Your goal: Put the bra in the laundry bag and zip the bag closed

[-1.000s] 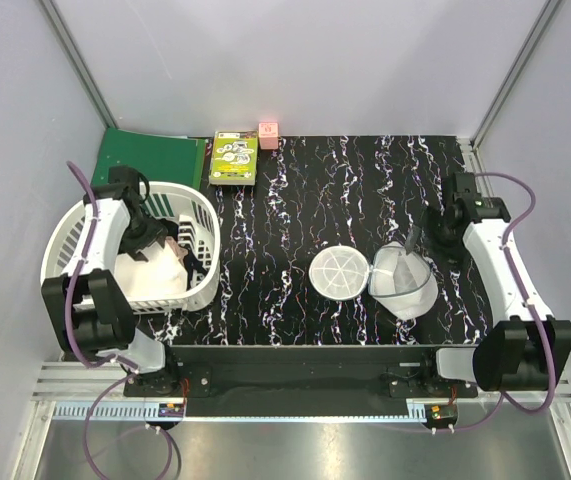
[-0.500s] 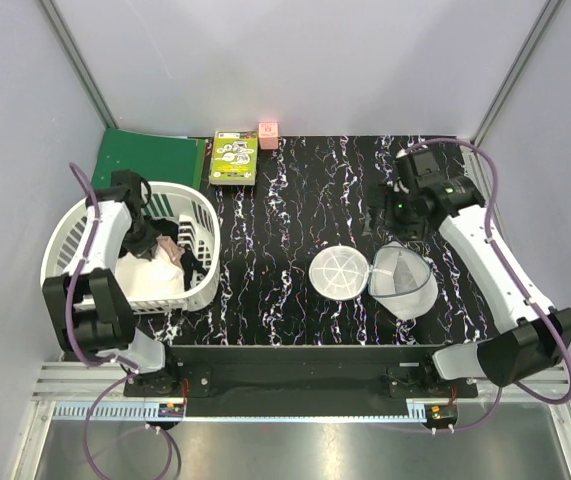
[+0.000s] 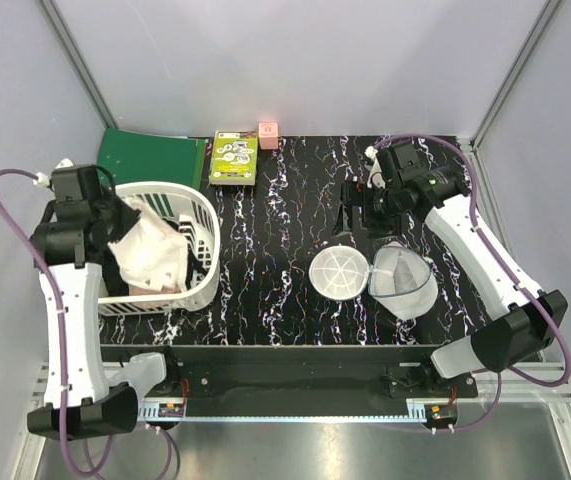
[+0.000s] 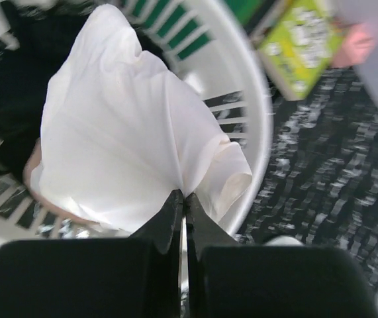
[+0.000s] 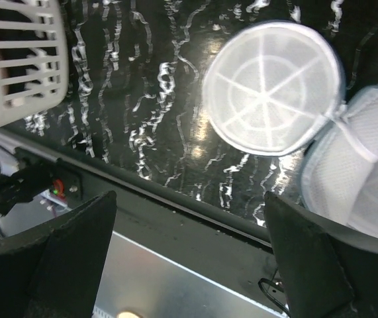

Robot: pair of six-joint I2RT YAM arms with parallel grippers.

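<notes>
Over the basket [image 3: 208, 262] at the left, left gripper [image 4: 183, 197] is now clamped on a pale cloth [image 4: 122, 146], jaws pinched tight on a fold. A second ago it was down inside the basket with jaws apart. Now the arm is raised and the cloth hangs off the tips, partly lifted clear of the slats.

That cloth is not the target. Dark fabric [image 4: 10, 112] shows under and behind it in the basket. This is likely the bra, still in the basket and not held. Lifting the cloth looks like an uncovering move, so the bra pick is not yet started.

Right gripper [image 5: 189, 205] is spread wide and holds nothing. It has swung in from the right edge of the table [image 3: 285, 200] and now hovers just behind the laundry bag [image 3: 405, 285]. The bag lies unzipped near the front, flat round half beside dome half, with nothing dark visible in it.

Judgement: early stage. The cloth needs dropping aside, then the bra gets grabbed.
</notes>
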